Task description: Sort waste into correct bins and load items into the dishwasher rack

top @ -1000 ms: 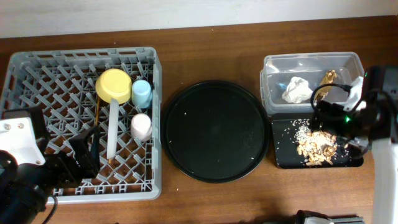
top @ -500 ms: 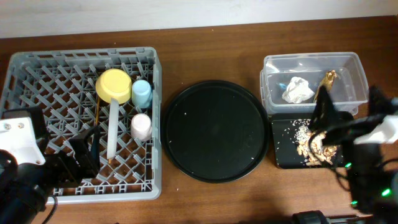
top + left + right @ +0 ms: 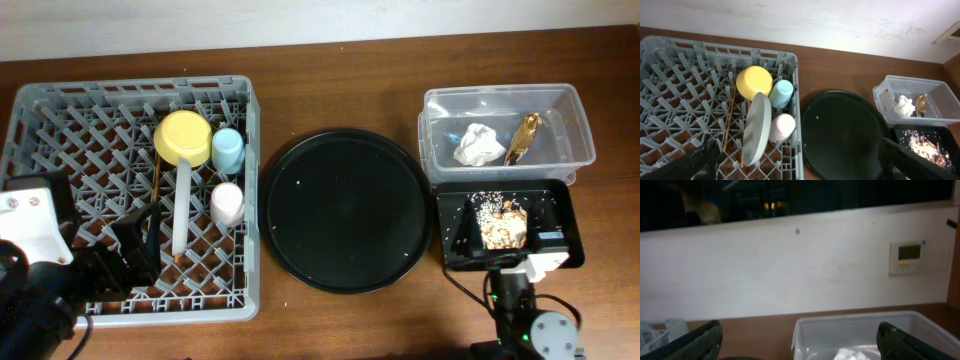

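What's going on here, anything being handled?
Nothing is held. The left gripper, open, hovers over the large grey plastic dishwasher rack, loaded with a yellow bowl, small blue cup, small pink cup, pale grey-green plate on edge and brown wooden chopsticks. The right gripper, also open, is above the shallow black rectangular tray of beige food scraps. Crumpled white tissue and a gold-brown wrapper lie in the clear plastic tub.

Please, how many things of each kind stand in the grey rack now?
Cups: 2 (blue cup, pink cup)
Bowls: 1 (yellow bowl)
Plates: 1 (pale plate)
Chopsticks: 2
Total: 6 in the rack
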`<state>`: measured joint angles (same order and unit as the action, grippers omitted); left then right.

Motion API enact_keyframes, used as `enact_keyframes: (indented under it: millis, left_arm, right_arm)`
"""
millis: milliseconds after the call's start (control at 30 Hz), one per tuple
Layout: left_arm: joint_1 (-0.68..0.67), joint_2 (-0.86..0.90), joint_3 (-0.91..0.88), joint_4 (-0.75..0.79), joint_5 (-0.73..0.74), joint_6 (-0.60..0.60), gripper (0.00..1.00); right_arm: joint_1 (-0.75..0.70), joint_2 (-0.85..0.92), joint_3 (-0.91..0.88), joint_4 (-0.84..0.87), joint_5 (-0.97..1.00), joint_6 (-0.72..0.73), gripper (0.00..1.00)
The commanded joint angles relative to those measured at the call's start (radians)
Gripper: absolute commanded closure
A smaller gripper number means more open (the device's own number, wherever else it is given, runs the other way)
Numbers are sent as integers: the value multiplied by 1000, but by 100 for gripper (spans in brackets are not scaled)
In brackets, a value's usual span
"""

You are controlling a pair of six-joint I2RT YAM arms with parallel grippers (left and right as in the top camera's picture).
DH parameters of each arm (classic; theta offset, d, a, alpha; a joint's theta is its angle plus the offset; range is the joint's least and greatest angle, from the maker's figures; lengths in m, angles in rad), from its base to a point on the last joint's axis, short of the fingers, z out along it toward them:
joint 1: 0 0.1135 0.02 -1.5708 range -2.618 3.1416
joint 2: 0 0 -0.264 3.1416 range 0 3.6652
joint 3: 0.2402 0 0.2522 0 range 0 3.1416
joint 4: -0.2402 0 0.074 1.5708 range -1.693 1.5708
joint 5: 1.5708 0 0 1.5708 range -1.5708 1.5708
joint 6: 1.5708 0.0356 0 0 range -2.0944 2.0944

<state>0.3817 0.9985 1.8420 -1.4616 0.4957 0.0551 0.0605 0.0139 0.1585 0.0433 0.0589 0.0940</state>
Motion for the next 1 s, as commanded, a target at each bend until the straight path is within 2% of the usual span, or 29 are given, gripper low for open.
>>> enact_keyframes:
  millis: [0,167,300,367,500,967]
  left_arm:
    - [0,0,-2,2,-7,-10,1]
    - [0,0,-2,2,-7,-10,1]
    - [0,0,-2,2,-7,-10,1]
    - [0,0,-2,2,-7,-10,0]
    - [0,0,-2,2,-7,-10,1]
    - [0,0,-2,2,-7,-10,1]
  right_arm:
    - [5,-11,-71,10,-26,-9,1]
    - [5,-11,-154,18,-28,-13,1]
    - [5,-11,-153,-73,-29,-39,1]
    - [5,-11,-153,-126,-35,-88,1]
    - [5,-11,-153,-126,-43,-195,1]
    - [-43,-11,-153,-125,-41,-164,1]
